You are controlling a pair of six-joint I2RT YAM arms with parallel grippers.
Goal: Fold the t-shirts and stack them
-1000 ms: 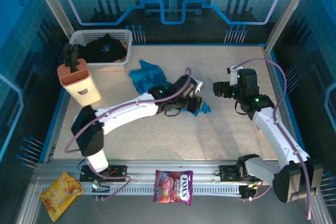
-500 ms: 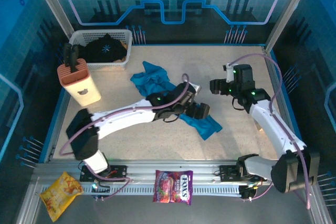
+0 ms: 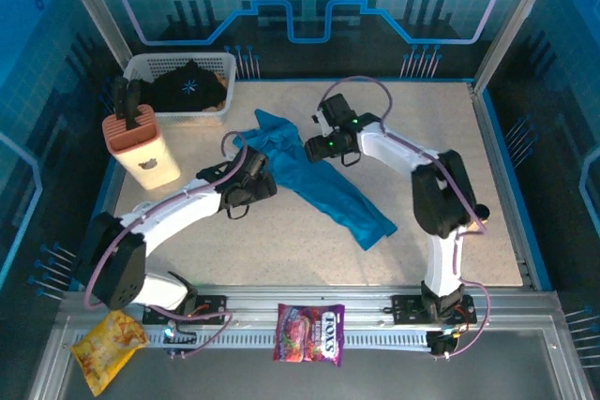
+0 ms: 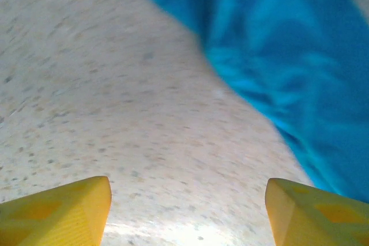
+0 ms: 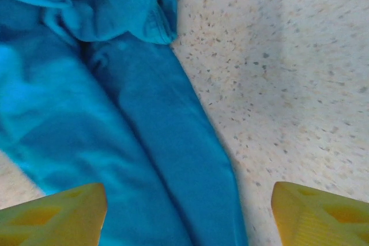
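The teal-blue t-shirt (image 3: 328, 189) lies stretched in a long diagonal band on the table, bunched at its upper left end. My left gripper (image 3: 263, 179) hovers at the shirt's left edge. In the left wrist view it (image 4: 187, 211) is open over bare tabletop, with the teal shirt (image 4: 288, 56) at the upper right. My right gripper (image 3: 316, 146) is over the shirt's upper part. Seen from the right wrist, it (image 5: 187, 211) is open with the teal cloth (image 5: 115, 131) below and nothing held. The black t-shirt (image 3: 190, 87) with its pale starburst lies in the basket.
The white plastic basket (image 3: 141, 68) stands at the back left. A peach-coloured holder (image 3: 142, 144) is in front of it. A yellow snack bag (image 3: 106, 346) and a candy bag (image 3: 309, 333) lie on the front rail. Speckled tabletop (image 3: 488, 185) lies to the right.
The left gripper let go of the teal shirt and drew back left. The shirt now lies spread diagonally. The right arm swung left from the table's right side to over the shirt.
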